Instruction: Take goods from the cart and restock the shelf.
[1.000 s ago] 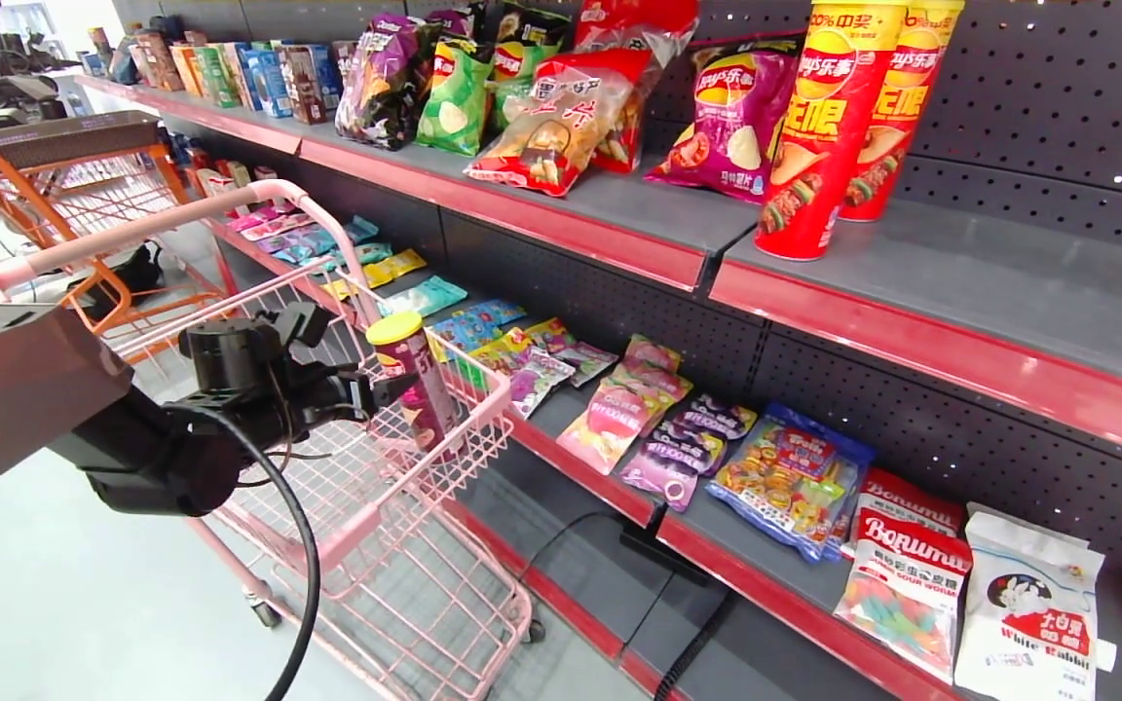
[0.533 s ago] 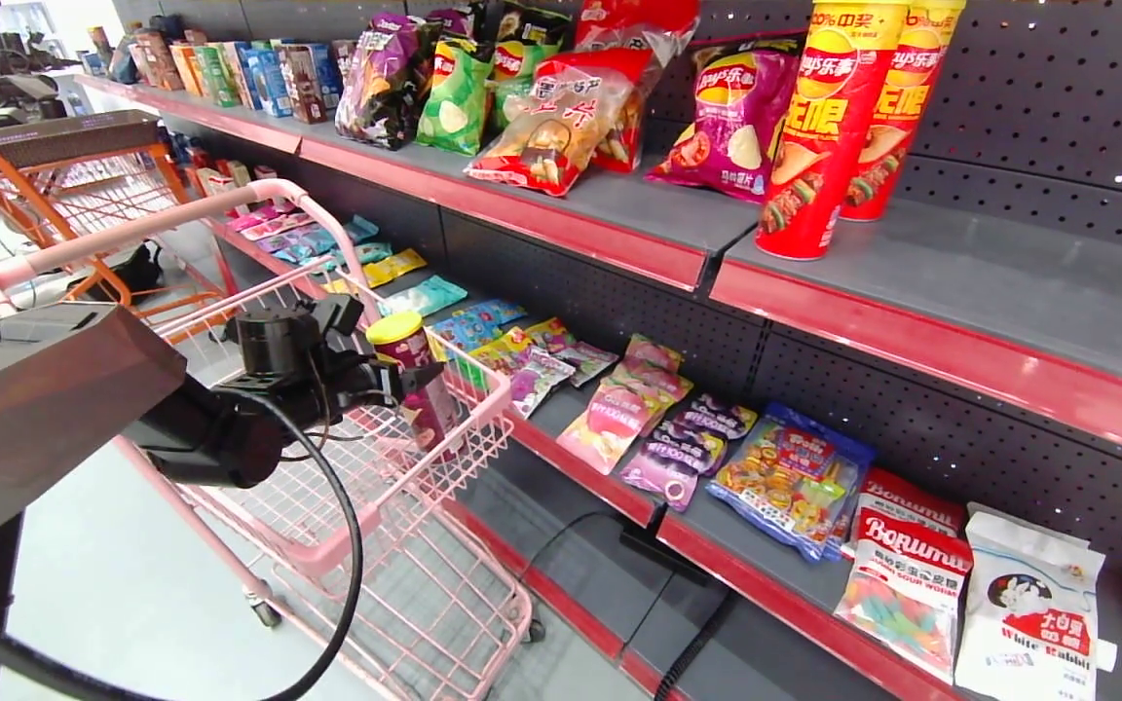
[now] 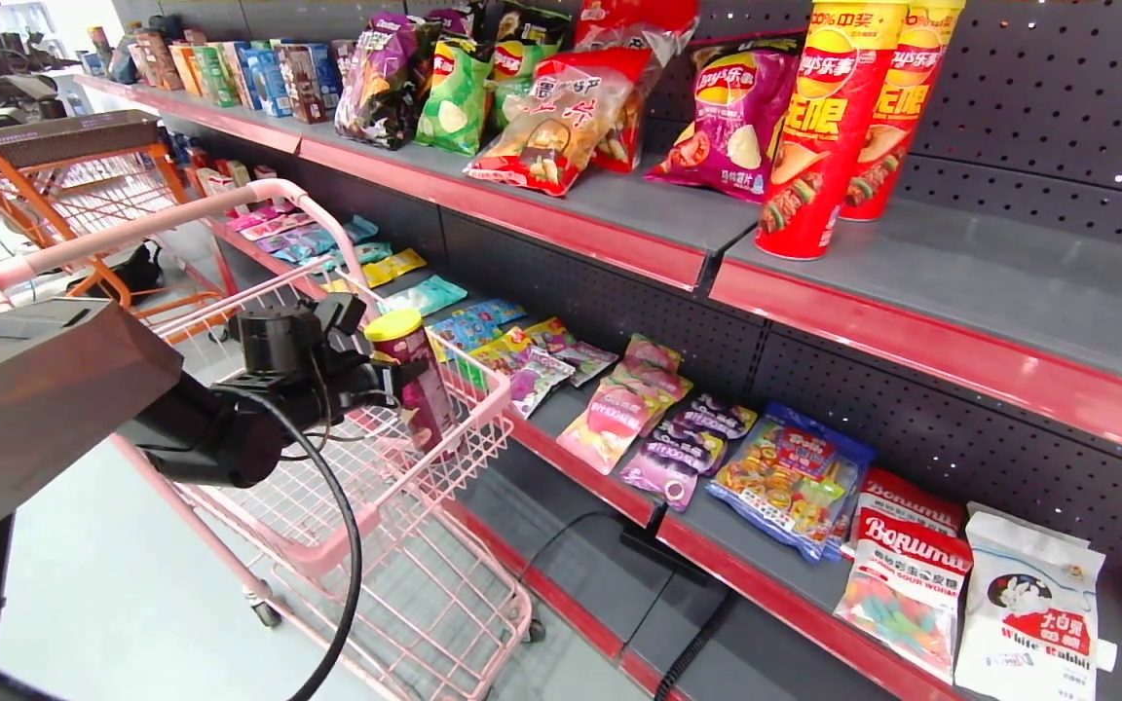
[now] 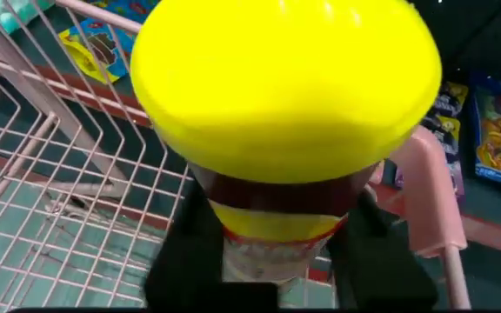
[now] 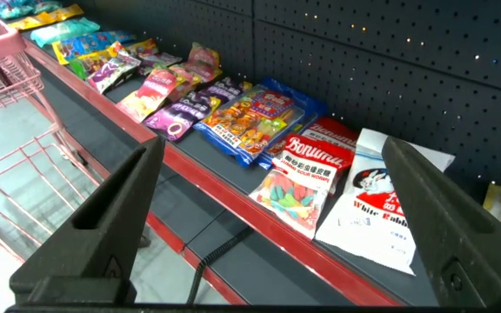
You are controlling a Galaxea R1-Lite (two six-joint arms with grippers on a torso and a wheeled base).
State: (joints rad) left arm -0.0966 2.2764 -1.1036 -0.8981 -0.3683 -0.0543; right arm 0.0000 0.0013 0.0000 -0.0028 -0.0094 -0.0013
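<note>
A purple chip can [image 3: 417, 375] with a yellow lid stands upright in the front corner of the pink cart [image 3: 358, 531]. My left gripper [image 3: 403, 374] is at the can's upper part, its dark fingers [image 4: 365, 239] pressed on both sides, shut on it. The left wrist view looks straight down on the can's lid [image 4: 285, 83]. The upper shelf [image 3: 970, 277] has bare grey room right of two tall red chip cans [image 3: 819, 127]. My right gripper [image 5: 272, 152] hangs open and empty in front of the lower shelf's candy bags [image 5: 250, 117].
Chip bags [image 3: 561, 117] and boxes crowd the upper shelf's left part. Candy packets [image 3: 785, 477] lie flat along the lower shelf [image 3: 775, 599]. An orange cart [image 3: 64, 185] stands behind the pink one. A black cable [image 3: 697, 643] runs beneath the lower shelf.
My left arm moved forward to the can, and its fingers came around it and drew in. The can itself stays in place.
</note>
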